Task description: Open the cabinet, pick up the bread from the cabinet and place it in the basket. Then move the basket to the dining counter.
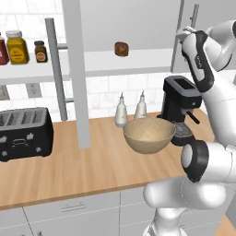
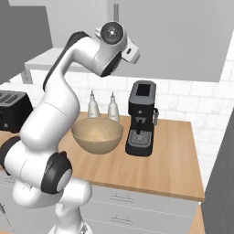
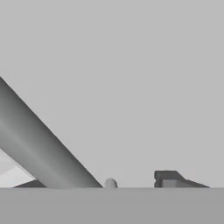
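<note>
The grey cabinet (image 1: 133, 18) has its left door (image 1: 76, 69) swung open and its right door (image 1: 207, 11) closed. The small brown bread (image 1: 121, 48) sits on the white inner shelf. My gripper (image 1: 183, 34) (image 2: 132, 50) is up against the right door by its long bar handle (image 1: 195, 16). In the hand view that handle (image 3: 43, 148) crosses the door face slantwise, close up. I cannot make out how the jaws stand. The tan basket (image 1: 148, 133) (image 2: 97, 135) rests on the wood worktop below. The dining counter is out of view.
A black coffee machine (image 1: 180, 101) (image 2: 141, 119) stands right of the basket, two pale bottles (image 1: 130, 109) behind it. A black toaster (image 1: 23, 131) sits at the left. Spice jars (image 1: 18, 47) line the open shelf's left end.
</note>
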Controlling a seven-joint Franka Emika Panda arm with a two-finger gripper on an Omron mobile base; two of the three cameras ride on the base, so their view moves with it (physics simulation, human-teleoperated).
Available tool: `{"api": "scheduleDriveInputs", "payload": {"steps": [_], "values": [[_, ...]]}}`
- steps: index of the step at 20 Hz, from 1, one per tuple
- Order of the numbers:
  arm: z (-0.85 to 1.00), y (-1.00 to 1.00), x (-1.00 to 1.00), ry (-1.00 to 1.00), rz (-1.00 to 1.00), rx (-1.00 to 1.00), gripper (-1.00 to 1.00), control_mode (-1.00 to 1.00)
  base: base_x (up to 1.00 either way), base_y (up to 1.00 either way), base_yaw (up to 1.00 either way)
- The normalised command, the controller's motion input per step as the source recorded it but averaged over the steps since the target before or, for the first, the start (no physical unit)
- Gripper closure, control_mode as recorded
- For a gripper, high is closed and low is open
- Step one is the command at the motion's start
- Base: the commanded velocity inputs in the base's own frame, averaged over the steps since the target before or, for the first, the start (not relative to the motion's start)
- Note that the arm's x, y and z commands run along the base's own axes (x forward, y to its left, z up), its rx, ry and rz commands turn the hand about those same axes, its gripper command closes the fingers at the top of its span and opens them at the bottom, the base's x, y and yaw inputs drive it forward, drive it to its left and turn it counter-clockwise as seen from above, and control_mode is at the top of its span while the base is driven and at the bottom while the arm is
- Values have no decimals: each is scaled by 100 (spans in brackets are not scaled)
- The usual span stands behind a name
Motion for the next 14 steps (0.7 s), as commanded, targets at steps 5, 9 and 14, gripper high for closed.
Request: {"api": "scheduleDriveInputs", "payload": {"steps": [5, 9, 14], "values": [[13, 0, 18, -14, -3, 7, 100, -100, 0, 0, 0], [44, -4, -42, -1, 0, 2, 100, -100, 0, 0, 0], [33, -48, -100, -5, 0, 1, 100, -100, 0, 0, 0]]}}
